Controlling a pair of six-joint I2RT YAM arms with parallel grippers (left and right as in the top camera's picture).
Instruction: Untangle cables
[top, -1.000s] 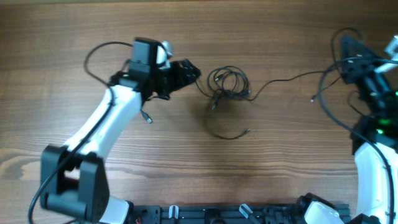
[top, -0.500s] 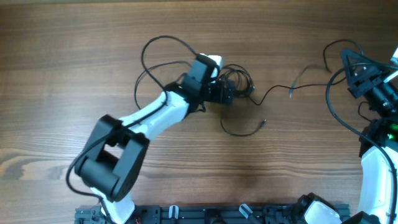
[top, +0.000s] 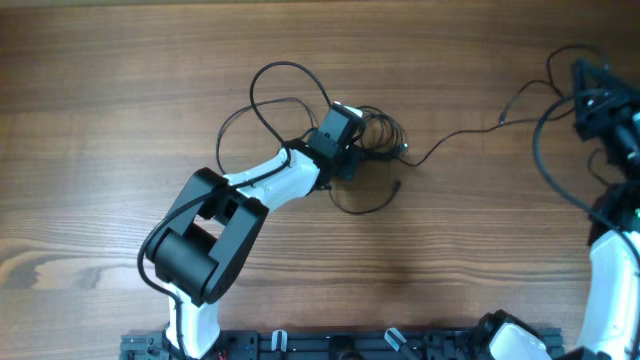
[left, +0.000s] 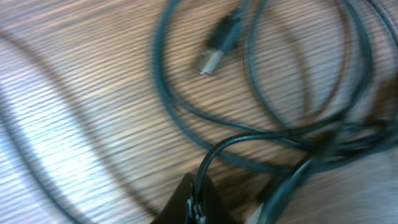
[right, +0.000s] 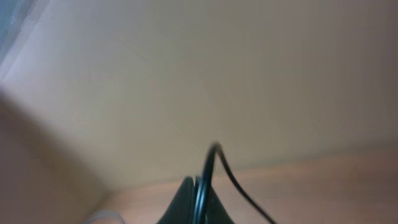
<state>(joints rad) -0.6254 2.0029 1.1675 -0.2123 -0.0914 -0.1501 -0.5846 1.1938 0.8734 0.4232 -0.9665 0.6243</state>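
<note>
The cables (top: 380, 133) lie bunched in a small black tangle at the table's middle. My left gripper (top: 352, 158) sits at the tangle's left edge. In the left wrist view this gripper (left: 199, 202) is shut on one black cord (left: 214, 155) that curves off into the loops. A plug with a silver tip (left: 217, 46) lies just beyond. One strand (top: 465, 132) runs from the tangle right and up to my right gripper (top: 582, 75), raised at the far right edge. In the right wrist view that gripper (right: 199, 196) is shut on a thin black cord (right: 210, 163).
A loose cord arc (top: 365, 208) with a small plug end (top: 398, 185) lies just below the tangle. The left arm's own wiring forms a big loop (top: 285, 72) behind its wrist. Thicker arm cables (top: 545, 160) hang beside the right arm.
My left arm swung right from the table's left side to the tangle, and its open jaws shut on a cord. The strand held by my right gripper shifted.
</note>
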